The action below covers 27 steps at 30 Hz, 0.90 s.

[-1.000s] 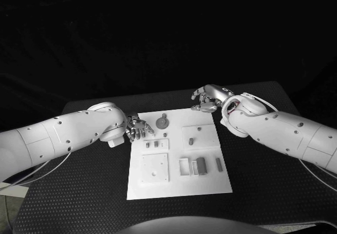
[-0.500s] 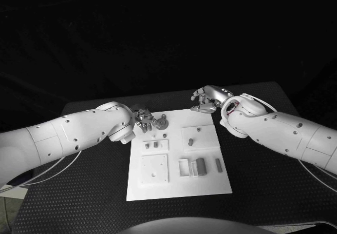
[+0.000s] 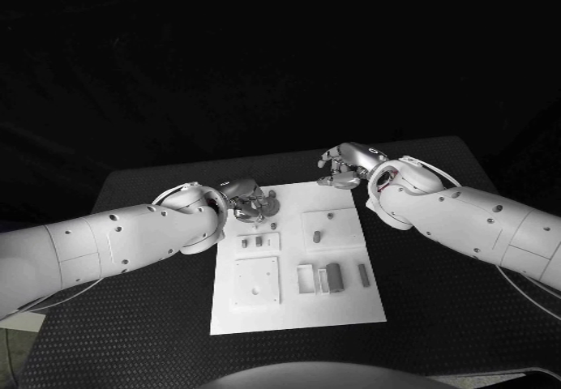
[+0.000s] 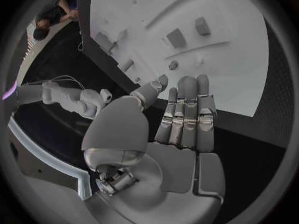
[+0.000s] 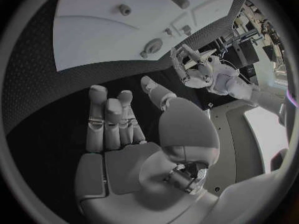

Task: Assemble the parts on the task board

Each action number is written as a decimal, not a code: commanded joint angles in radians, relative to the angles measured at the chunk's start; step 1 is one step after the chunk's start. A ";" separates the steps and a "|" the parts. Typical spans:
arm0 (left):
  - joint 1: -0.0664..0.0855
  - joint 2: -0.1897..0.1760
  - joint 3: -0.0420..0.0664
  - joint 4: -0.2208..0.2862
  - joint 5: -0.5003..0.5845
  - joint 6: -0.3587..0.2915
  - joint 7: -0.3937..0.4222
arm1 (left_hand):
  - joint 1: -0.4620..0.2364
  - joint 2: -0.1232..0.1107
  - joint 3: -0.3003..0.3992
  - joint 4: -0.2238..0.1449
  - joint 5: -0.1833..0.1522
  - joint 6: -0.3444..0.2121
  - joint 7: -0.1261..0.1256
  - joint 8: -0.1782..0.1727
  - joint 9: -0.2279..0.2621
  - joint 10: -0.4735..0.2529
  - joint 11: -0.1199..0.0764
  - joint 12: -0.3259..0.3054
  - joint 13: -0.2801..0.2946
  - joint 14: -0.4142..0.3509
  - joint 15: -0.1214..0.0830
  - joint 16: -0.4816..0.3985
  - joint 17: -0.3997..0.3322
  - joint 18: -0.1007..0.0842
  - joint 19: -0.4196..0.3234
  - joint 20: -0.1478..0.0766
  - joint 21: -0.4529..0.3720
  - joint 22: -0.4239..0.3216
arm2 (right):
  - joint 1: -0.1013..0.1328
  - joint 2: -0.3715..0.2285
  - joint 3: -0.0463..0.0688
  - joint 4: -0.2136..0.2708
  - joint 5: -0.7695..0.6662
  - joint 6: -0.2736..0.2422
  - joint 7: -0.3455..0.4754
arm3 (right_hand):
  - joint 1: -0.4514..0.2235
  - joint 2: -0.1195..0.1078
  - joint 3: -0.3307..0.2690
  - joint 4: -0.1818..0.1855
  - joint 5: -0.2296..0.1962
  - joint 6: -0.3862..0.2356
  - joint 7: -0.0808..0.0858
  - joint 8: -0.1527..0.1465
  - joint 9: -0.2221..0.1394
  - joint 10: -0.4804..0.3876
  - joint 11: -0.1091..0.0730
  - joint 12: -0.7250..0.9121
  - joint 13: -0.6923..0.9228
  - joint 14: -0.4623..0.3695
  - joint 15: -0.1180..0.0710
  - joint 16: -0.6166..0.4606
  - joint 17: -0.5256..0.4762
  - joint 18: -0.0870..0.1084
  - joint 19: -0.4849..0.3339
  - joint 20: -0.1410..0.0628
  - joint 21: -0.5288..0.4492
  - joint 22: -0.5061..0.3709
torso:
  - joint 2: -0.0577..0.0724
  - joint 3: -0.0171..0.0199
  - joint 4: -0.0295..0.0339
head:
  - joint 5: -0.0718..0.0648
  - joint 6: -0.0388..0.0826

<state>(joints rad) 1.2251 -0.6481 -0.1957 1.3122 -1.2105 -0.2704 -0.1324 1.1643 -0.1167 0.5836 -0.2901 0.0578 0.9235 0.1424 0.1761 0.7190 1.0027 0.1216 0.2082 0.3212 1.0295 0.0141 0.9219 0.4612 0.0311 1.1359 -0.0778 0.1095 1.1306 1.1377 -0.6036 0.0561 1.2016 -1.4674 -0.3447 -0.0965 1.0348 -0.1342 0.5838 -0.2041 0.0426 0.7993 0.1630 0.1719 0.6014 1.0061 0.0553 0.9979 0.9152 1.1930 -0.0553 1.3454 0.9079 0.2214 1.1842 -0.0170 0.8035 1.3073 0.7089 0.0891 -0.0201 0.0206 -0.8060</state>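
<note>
Left hand (image 3: 243, 203) hovering over round part (image 3: 270, 203) on task board (image 3: 351, 312), fingers apart, holding nothing; next: needing precise grasp.

Right hand (image 5: 134, 134) over black table (image 5: 37, 84)
Fingers curled, holding nothing; white board (image 5: 99, 30) beyond, left hand (image 5: 187, 64) at its edge
</note>
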 commanded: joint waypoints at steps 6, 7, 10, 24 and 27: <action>-0.019 0.039 -0.026 -0.032 -0.258 -0.120 0.124 | 0.024 -0.007 -0.007 0.002 0.014 0.005 -0.002 -0.009 -0.027 0.039 0.003 -0.048 -0.035 0.049 -0.002 0.063 0.057 0.040 0.067 -0.011 0.037 0.039 | -0.003 0.001 0.000 0.000 0.000 0.007 0.005 | -0.005 0.005 -0.002 0.003 0.006 0.001 0.007 -0.005 -0.002 -0.006 0.000 0.004 -0.001 0.007 0.000 -0.005 0.002 0.040 0.000 -0.007 -0.005 0.018 | 0.001 -0.0011 -0.0008 | -0.007 0.004; -0.020 0.043 -0.027 -0.036 -0.267 -0.113 0.125 | 0.026 -0.008 -0.008 0.001 0.014 0.004 -0.002 -0.010 -0.030 0.043 0.002 -0.052 -0.037 0.051 -0.003 0.069 0.063 0.041 0.070 -0.011 0.040 0.044 | -0.004 0.001 0.000 0.000 0.000 0.007 0.005 | -0.005 0.005 -0.002 0.003 0.006 0.001 0.007 -0.005 -0.002 -0.006 0.000 0.004 -0.001 0.007 0.000 -0.005 0.002 0.040 0.000 -0.007 -0.005 0.018 | 0.001 -0.0013 -0.0010 | -0.007 0.004; -0.023 0.051 -0.030 -0.046 -0.285 -0.118 0.127 | 0.030 -0.009 -0.009 0.001 0.011 0.008 0.004 -0.009 -0.036 0.050 0.001 -0.063 -0.044 0.053 -0.004 0.085 0.075 0.045 0.077 -0.013 0.048 0.058 | -0.004 0.002 0.000 0.001 0.000 0.007 0.005 | -0.005 0.005 -0.002 0.003 0.006 0.001 0.007 -0.005 -0.002 -0.006 0.000 0.004 -0.001 0.007 0.000 -0.005 0.002 0.040 0.000 -0.007 -0.005 0.018 | 0.001 -0.0003 -0.0016 | -0.008 0.003; -0.034 0.081 -0.032 -0.085 -0.309 -0.082 0.096 | 0.031 -0.008 -0.021 0.004 0.001 -0.006 0.012 -0.020 -0.074 0.066 -0.002 -0.105 -0.067 0.090 -0.008 0.172 0.121 0.070 0.130 -0.019 0.103 0.136 | -0.004 0.004 0.000 0.001 0.000 0.006 0.005 | -0.005 0.005 -0.002 0.003 0.006 0.001 0.007 -0.005 -0.002 -0.006 0.000 0.005 -0.002 0.007 0.000 -0.005 0.002 0.040 0.000 -0.007 -0.005 0.018 | 0.000 0.0015 -0.0016 | -0.012 0.001; -0.034 0.086 -0.032 -0.088 -0.309 -0.057 0.080 | 0.018 -0.013 -0.027 0.007 0.001 -0.006 0.009 -0.020 -0.079 0.061 0.001 -0.115 -0.072 0.094 -0.006 0.180 0.123 0.075 0.135 -0.017 0.108 0.145 | -0.004 0.004 0.000 0.001 0.000 0.007 0.004 | -0.005 0.005 -0.002 0.003 0.006 0.001 0.007 -0.005 -0.002 -0.006 0.000 0.005 -0.002 0.007 0.000 -0.005 0.002 0.040 0.000 -0.007 -0.005 0.018 | 0.001 0.0009 -0.0025 | -0.014 0.001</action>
<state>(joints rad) 1.1904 -0.5659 -0.2281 1.2244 -1.5004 -0.3579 -0.0335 1.1907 -0.1277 0.5612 -0.2824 0.0646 0.9199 0.1499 0.1588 0.6408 1.0681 0.1159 0.0964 0.2497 1.1168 0.0053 1.0994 0.5839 0.0311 1.2673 -0.0947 0.2142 1.2745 1.1341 -0.6000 0.0561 1.2016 -1.4673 -0.3448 -0.0960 1.0349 -0.1342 0.5838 -0.2041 0.0426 0.8006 0.1618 0.1719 0.6006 1.0062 0.0553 0.9973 0.9143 1.1930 -0.0553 1.3454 0.9087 0.2213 1.1838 -0.0188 0.8035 1.3073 0.7098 0.0902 -0.0221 0.0077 -0.8055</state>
